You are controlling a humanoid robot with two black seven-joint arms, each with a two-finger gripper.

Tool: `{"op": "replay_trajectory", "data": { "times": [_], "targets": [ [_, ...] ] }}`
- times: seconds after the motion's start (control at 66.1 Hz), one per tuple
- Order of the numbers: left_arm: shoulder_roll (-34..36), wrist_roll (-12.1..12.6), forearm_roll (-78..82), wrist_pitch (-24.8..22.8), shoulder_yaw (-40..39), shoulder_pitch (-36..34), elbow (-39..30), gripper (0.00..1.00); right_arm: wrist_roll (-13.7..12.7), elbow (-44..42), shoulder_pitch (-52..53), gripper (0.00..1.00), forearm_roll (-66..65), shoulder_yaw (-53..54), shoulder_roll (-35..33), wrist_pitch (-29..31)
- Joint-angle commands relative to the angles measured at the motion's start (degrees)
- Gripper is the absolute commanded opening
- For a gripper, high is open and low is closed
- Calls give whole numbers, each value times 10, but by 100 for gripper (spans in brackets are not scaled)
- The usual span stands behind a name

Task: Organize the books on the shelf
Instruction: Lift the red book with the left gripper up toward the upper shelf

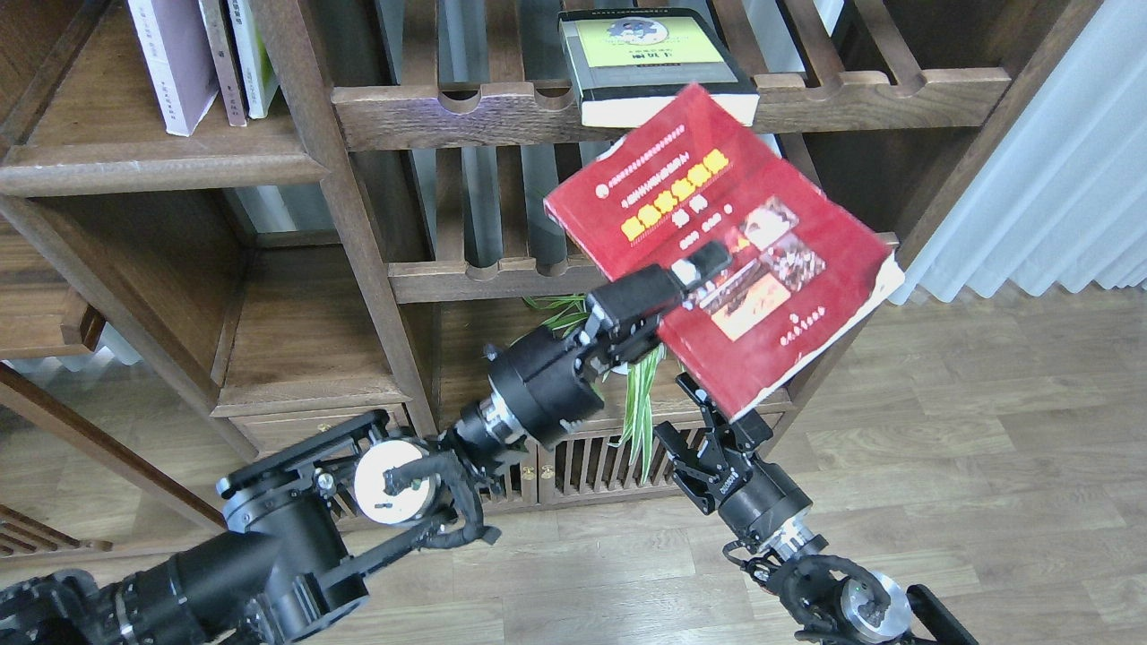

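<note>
I see a dark wooden bookcase (358, 215) filling ten to one o'clock, pale curtains (1048, 179) at two, wood-plank floor (986, 448) toward four.

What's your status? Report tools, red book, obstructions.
Left tool shut on red book, held high. Right tool open below, clear of it. Black book lies on slatted rack behind.

Left arm enters from the lower left, extended up and rightward; left tool (697, 269) clamped on the red book (726, 242), one finger lying across its cover. Right arm rises from the lower right; right tool (717, 417) with fingers spread, holding nothing.
</note>
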Motion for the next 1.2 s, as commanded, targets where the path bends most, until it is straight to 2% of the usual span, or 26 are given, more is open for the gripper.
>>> {"op": "replay_trajectory", "data": {
  "times": [0.0,0.484,1.059,1.18],
  "targets": [
    [0,-2,0,0,-4,-17,0,7,0,0,3,99,0,-1,0,0],
    [0,-10,6,0,-40,-108,0,7,0,-12,24,99,-5,-2,-3,-1],
    [0,-9,64,0,-164,-198,0,7,0,-15,40,99,-7,-4,-7,-1],
    [0,-8,63,0,-218,-234,0,9,0,-16,40,99,-8,-4,-9,-1]
  ]
}}
